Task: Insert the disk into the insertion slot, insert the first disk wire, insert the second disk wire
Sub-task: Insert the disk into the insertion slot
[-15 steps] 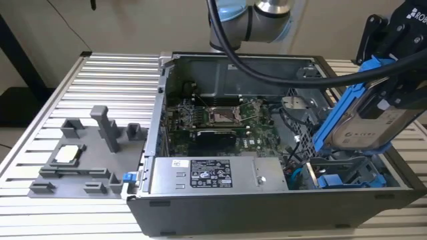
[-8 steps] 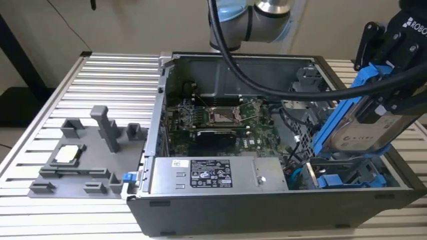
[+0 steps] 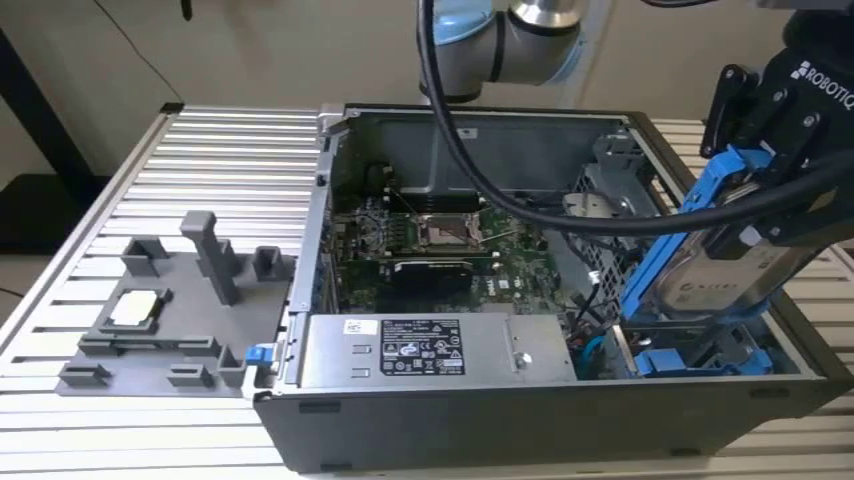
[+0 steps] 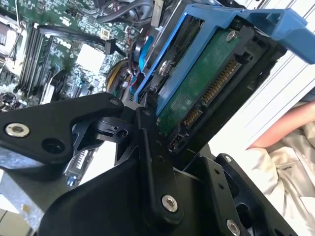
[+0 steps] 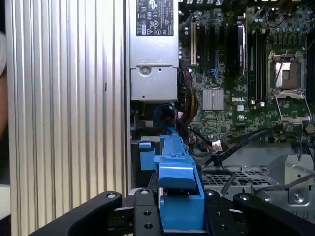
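My gripper [image 3: 763,200] is shut on the disk [image 3: 727,270], a silver-grey drive with a pale label clipped in a bright blue frame [image 3: 683,225]. In the exterior view I hold it tilted steeply above the right end of the open computer case [image 3: 534,410]. Its lower end hangs just over the insertion slot [image 3: 681,355], a bay with blue parts. The second wrist view shows the disk's green circuit board and connector pins [image 4: 206,83] clamped between black fingers [image 4: 147,132]. In the first wrist view the blue frame [image 5: 177,182] stands between the fingers. Blue and dark wires [image 5: 167,115] lie in the case below it.
A grey labelled power supply box [image 3: 427,350] runs along the case's front. The motherboard [image 3: 441,240] lies behind it. The arm's black cable [image 3: 561,212] loops across the case. A grey fixture [image 3: 160,310] sits on the ribbed table [image 3: 200,160]. A person's arm [image 4: 290,128] is nearby.
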